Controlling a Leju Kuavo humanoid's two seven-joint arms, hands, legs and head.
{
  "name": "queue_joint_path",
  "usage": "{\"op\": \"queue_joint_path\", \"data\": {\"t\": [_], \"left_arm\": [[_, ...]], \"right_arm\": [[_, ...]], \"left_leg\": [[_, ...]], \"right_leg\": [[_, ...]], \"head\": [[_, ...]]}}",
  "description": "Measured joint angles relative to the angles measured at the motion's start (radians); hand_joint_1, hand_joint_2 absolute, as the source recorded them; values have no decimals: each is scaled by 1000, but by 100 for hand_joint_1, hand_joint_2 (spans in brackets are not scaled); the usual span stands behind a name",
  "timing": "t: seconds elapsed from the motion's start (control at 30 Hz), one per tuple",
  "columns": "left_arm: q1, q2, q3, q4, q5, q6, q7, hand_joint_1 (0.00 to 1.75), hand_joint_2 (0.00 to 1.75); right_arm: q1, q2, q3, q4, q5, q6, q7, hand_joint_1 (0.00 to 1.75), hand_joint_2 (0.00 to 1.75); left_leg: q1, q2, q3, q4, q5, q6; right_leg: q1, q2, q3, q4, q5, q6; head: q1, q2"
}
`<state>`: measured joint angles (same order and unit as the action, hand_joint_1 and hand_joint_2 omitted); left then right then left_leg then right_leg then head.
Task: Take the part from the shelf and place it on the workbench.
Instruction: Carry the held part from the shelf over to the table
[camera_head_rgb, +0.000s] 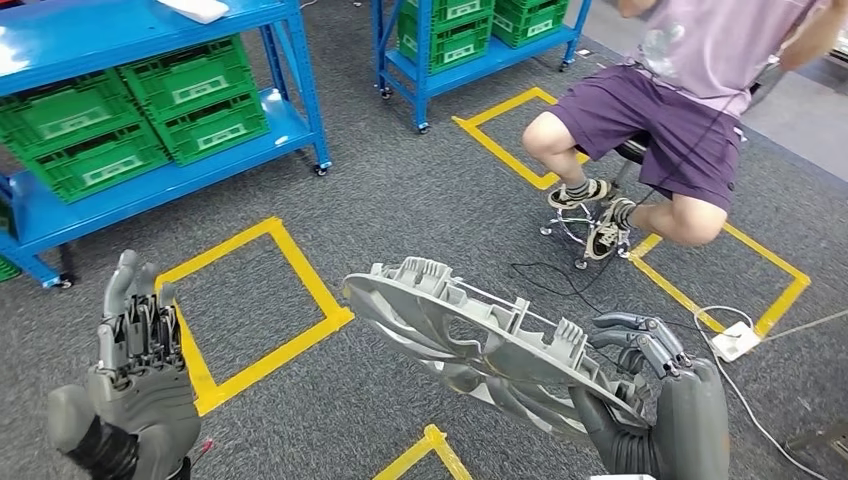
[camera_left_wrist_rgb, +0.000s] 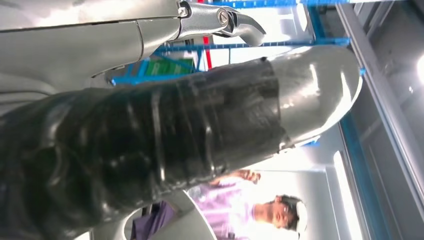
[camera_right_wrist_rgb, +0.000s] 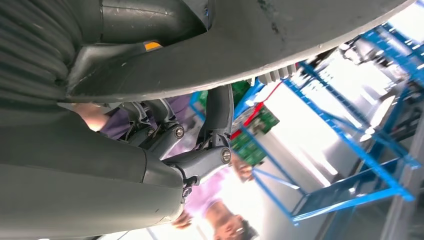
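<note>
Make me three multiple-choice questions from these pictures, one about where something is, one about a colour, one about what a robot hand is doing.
1. Where do the green crates sit?
A. on the floor
B. on the blue shelves
C. on the stool

2. What colour is the tape that marks squares on the floor?
A. yellow
B. red
C. white

3. What is the right robot hand doing?
A. hanging free
B. pressing on the carpet
C. holding the grey part

Key: 1 B, the crates fill the shelf tiers. 2 A, the squares are yellow. 3 C, its fingers wrap the part's edge, while the left robot hand holds nothing.

Head view high, downward over floor; wrist views close, upward, sharing the blue shelf (camera_head_rgb: 300, 90) and person (camera_head_rgb: 690, 80).
</note>
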<state>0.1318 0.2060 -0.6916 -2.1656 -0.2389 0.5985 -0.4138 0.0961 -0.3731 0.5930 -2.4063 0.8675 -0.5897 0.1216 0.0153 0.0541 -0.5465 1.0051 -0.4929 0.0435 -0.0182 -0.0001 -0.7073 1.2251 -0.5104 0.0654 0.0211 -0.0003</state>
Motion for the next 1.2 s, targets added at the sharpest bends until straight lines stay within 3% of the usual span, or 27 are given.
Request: {"op": "queue_joint_path", "data": {"t": [0.07,0.13,0.23,0.3,0.37,0.43,0.47,0.53,0.57,0.6,0.67,0.73,0.8,0.87,0.93,0.97,1.0,1.03,1.1,1.17,1.2], "left_arm": [[0,0,0,0,-1,0,-2,0,0],[0,0,-1,0,-2,1,-4,0,0],[-1,1,-2,0,-3,1,-5,0,0],[-2,2,-2,-1,-4,3,-5,0,0],[1,3,-2,-1,-5,5,-5,0,0],[5,5,-3,0,-4,6,-5,0,0],[7,5,-3,0,-4,7,-5,0,0],[8,6,-3,0,-4,7,-5,0,0],[8,6,-3,0,-4,7,-5,0,0],[8,6,-3,-1,-4,7,-5,0,0],[9,6,-3,-1,-4,7,-5,0,0],[9,6,-3,-1,-4,7,-5,0,0],[9,6,-3,-1,-5,7,-5,0,0],[13,6,-3,-2,-5,7,-5,0,0],[14,6,-3,-2,-5,8,-5,0,0],[14,6,-3,-2,-5,8,-5,0,0],[14,6,-3,-2,-5,8,-5,0,0],[14,6,-3,-2,-5,8,-5,0,0],[14,6,-3,-3,-6,8,-4,0,0],[13,6,-4,-3,-6,8,-3,0,0],[13,6,-4,-4,-6,8,-3,0,0]], "right_arm": [[0,0,0,2,0,-1,-2,175,175],[-1,0,1,2,-1,-4,-5,175,175],[1,1,1,3,-4,-7,-9,175,175],[1,2,1,4,-7,-8,-11,175,175],[-2,5,1,8,-10,-8,-14,175,175],[-2,8,2,12,-10,-8,-15,175,175],[-1,9,2,14,-10,-8,-15,175,175],[-1,10,2,17,-11,-8,-16,175,175],[-1,10,2,18,-11,-9,-16,175,175],[-2,11,2,19,-11,-9,-16,175,175],[-2,11,2,19,-11,-9,-16,175,175],[1,11,2,19,-11,-10,-16,175,175],[1,12,2,19,-11,-10,-16,175,175],[1,12,3,19,-11,-11,-16,175,175],[2,13,3,20,-11,-11,-16,175,175],[4,13,3,21,-11,-11,-16,175,175],[6,13,3,21,-11,-11,-16,175,175],[7,13,4,22,-11,-11,-16,175,175],[7,13,4,21,-11,-11,-15,175,175],[7,13,3,21,-10,-12,-15,175,175],[8,13,3,21,-10,-12,-15,175,175]], "left_leg": [[-3,22,4,0,-4,-5],[-6,40,6,0,-7,-14],[-6,59,8,-1,-11,-30],[-3,18,-10,39,-39,-40],[0,-36,-68,157,-95,-44],[0,-50,-128,266,-125,-47],[0,-52,-136,273,-113,-47],[3,-68,-99,179,-45,-44],[7,-97,-69,113,-18,-41],[10,-123,-42,59,-2,-39],[11,-155,-19,18,-2,-32],[8,-132,-14,13,1,-22],[10,-106,-8,6,4,-11],[8,-76,-4,4,1,-3],[4,-45,-2,4,-3,1],[2,-30,-1,5,-5,1],[1,-16,1,5,-8,0],[0,-3,4,5,-11,-1],[-4,18,12,4,-17,-7],[-6,37,15,4,-21,-16],[-7,46,17,2,-22,-21]], "right_leg": [[8,-38,79,-144,48,-12],[20,-65,125,-221,61,-26],[22,-40,129,-233,67,-42],[15,-19,135,-245,75,-53],[13,4,135,-249,79,-60],[14,32,133,-247,80,-61],[14,46,133,-246,80,-61],[13,75,133,-241,78,-58],[14,89,130,-236,76,-55],[13,102,125,-230,74,-50],[9,126,111,-222,74,-36],[3,139,99,-220,78,-22],[6,90,73,-181,59,-12],[6,26,16,-69,8,-4],[2,11,-39,45,-31,1],[1,8,-45,59,-27,2],[1,5,-31,33,-8,0],[3,-3,3,-28,23,-4],[14,-42,79,-162,63,-17],[25,-60,112,-216,67,-32],[27,-50,114,-217,69,-38]], "head": [[6,0],[7,0],[7,0],[1,0],[-13,0],[-22,0],[-25,0],[-29,0],[-32,0],[-33,0],[-32,0],[-31,0],[-23,0],[-9,0],[0,0],[3,0],[7,0],[10,0],[13,0],[13,0],[12,0]]}}
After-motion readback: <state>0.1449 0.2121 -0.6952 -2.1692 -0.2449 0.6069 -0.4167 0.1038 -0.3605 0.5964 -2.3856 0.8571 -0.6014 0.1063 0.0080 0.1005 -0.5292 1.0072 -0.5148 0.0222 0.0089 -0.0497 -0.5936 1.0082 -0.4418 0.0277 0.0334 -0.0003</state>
